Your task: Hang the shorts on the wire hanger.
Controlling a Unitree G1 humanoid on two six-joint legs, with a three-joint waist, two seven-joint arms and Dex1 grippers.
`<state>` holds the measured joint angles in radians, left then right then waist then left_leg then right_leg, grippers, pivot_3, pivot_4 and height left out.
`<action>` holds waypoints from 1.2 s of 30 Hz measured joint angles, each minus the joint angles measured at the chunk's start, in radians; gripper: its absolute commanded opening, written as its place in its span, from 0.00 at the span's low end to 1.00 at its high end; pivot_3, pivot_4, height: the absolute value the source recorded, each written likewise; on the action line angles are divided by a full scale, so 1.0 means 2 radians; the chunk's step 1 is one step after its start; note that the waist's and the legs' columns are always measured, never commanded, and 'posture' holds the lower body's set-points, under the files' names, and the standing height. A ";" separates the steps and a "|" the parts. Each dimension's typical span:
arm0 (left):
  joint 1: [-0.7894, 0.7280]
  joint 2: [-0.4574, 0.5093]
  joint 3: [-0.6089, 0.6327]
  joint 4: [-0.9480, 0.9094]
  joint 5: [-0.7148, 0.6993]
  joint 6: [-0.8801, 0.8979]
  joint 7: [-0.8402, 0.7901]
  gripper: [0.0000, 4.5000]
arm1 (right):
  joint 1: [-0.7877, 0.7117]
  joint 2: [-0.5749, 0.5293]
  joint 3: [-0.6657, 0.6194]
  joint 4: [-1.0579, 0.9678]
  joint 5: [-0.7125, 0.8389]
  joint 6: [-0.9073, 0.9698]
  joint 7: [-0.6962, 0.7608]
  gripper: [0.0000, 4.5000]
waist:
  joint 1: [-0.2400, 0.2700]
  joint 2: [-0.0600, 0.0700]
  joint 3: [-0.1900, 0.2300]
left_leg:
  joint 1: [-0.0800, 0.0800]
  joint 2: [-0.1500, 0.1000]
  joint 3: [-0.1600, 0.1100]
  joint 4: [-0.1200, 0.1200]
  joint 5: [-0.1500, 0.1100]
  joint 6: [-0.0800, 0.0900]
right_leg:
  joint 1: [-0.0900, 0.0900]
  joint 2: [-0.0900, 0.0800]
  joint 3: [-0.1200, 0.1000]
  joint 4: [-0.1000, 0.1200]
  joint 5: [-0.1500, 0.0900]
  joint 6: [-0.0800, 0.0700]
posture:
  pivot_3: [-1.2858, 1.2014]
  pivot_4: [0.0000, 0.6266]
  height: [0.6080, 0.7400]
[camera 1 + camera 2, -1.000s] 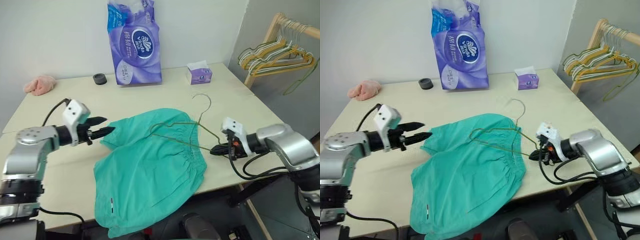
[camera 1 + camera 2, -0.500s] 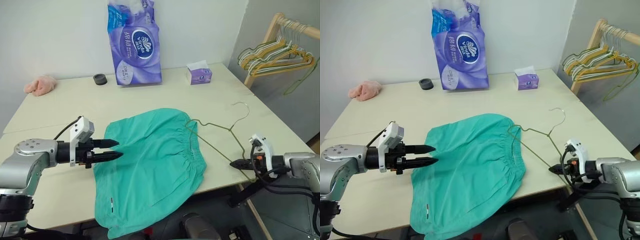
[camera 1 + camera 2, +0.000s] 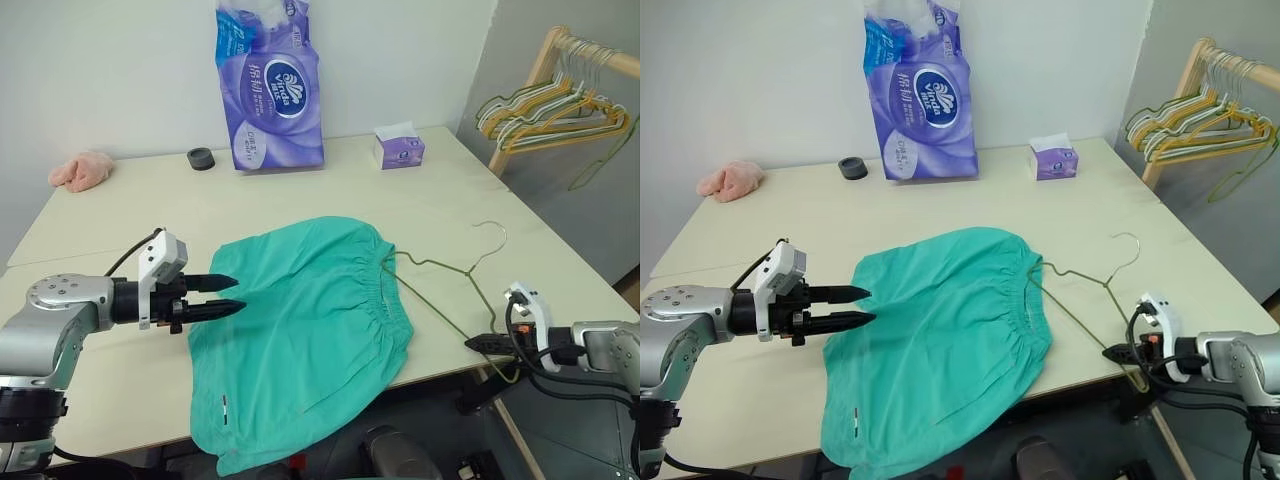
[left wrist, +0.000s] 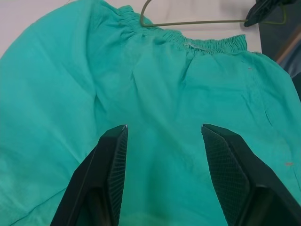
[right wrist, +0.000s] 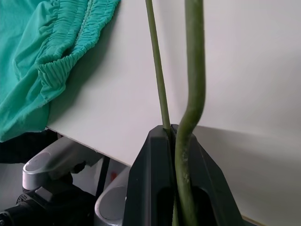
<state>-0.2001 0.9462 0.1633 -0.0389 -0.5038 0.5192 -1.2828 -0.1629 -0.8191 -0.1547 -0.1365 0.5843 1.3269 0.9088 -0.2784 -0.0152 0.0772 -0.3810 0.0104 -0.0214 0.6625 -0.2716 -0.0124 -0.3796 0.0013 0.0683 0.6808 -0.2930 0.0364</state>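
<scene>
The teal shorts (image 3: 310,320) lie flat on the table (image 3: 300,195), with the near leg hanging over the front edge. My left gripper (image 3: 240,292) is open at the shorts' left edge, its fingers (image 4: 115,155) level just above the fabric. The wire hanger (image 5: 194,70), thin and olive-green, lies on the table right of the shorts. One of its corners reaches the gathered waistband (image 4: 207,44), and its hook (image 3: 494,231) points to the far right. At the table's front right edge my right gripper (image 3: 470,343) is shut on the hanger's near corner.
A purple pack of tissue rolls (image 3: 270,85), a small tissue box (image 3: 399,146), a black tape roll (image 3: 200,158) and a pink cloth (image 3: 80,170) stand along the back. A wooden rack (image 3: 540,75) with yellow and pale hangers is beyond the table's right side.
My right gripper has drawn the hanger off the shorts, to the right and toward the front edge. My left gripper pulled back and turned, coming to the shorts' left edge.
</scene>
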 measured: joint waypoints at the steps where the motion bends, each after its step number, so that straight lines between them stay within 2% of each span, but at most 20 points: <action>1: 0.000 0.000 0.000 0.001 0.000 0.000 0.001 0.58 | 0.002 -0.001 -0.002 0.000 0.004 0.003 -0.001 0.00 | 0.000 0.000 0.000 | 0.000 0.000 0.000 0.000 0.000 0.000 | 0.000 0.000 0.000 0.000 0.000 0.000 | 0.39 0.07 1.00; 11: 0.000 0.000 0.000 0.006 0.000 -0.002 0.003 0.58 | 0.007 0.011 -0.022 -0.004 0.040 0.050 -0.031 0.00 | 0.000 0.000 0.000 | 0.000 0.000 0.000 0.000 0.000 0.000 | 0.000 0.000 0.000 0.000 0.000 0.000 | 0.39 0.08 1.00; 25: 0.002 -0.001 0.000 0.008 0.001 -0.003 0.012 0.58 | -0.087 0.084 -0.008 0.038 0.051 0.119 -0.094 0.00 | 0.000 0.000 0.000 | 0.000 0.000 0.000 0.000 0.000 0.000 | 0.000 0.001 0.000 0.000 0.000 0.000 | 0.40 0.07 1.00; 36: 0.016 -0.001 0.000 0.005 0.001 -0.003 0.018 0.58 | -0.108 0.048 0.021 0.091 0.039 0.075 -0.072 0.00 | 0.002 0.000 0.000 | 0.000 0.000 0.000 0.000 0.000 0.000 | 0.000 0.000 0.000 0.000 0.000 0.000 | 0.40 0.07 1.00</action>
<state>-0.1689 0.9445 0.1634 -0.0283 -0.5027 0.5132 -1.2461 -0.3791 -0.7239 -0.1125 0.0449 0.6630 1.4760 0.7638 -0.2750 -0.0151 0.0772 -0.3811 0.0110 -0.0211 0.6623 -0.2716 -0.0123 -0.3800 0.0022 0.0687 0.6808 -0.2929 0.0364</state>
